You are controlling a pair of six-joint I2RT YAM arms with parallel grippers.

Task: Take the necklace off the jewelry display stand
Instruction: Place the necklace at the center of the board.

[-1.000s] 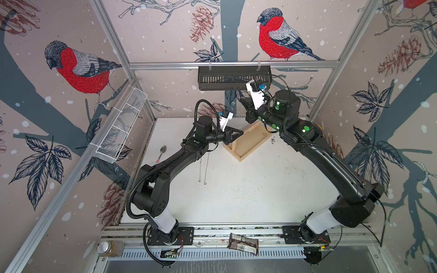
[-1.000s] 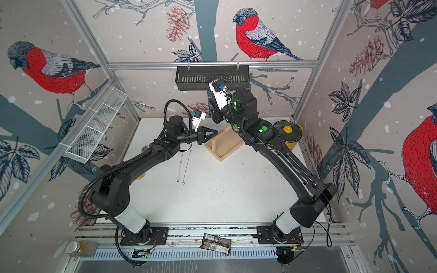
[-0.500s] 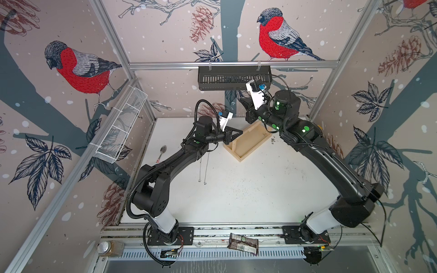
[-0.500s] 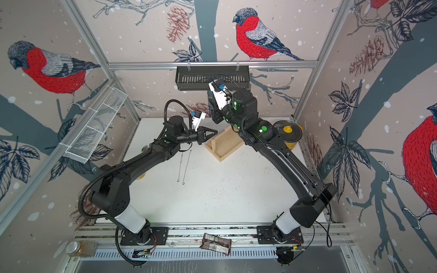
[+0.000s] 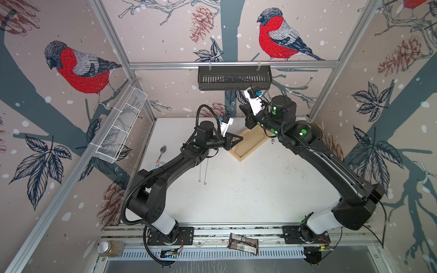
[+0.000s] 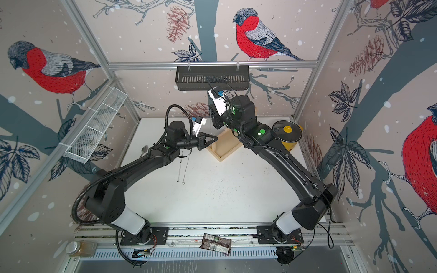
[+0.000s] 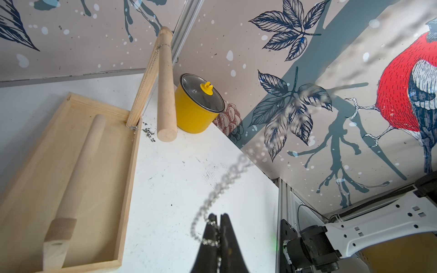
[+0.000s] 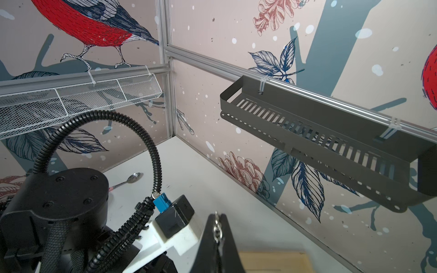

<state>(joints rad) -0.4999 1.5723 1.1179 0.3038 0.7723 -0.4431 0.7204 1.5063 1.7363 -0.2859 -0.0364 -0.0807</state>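
Blurred past telling link from link in the left wrist view: thin silver chain necklace [image 7: 227, 179], far end lost off-frame. Cut off at the frame edge: black left gripper [image 7: 219, 216] and black right gripper [image 8: 218, 216], both pinched on links. Partly hidden behind the right arm [image 5: 331, 165] in both top views: pale unfinished wooden jewelry display stand [image 5: 246, 145] [image 6: 224, 147].

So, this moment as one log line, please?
left gripper: shut on necklace chain | right gripper: shut on chain link | jewelry display stand: second chain over crossbar

White table [image 5: 248, 189] holds jewelry display stand [image 5: 248, 144], yellow pot [image 7: 196, 113], spoon [image 5: 162, 149].
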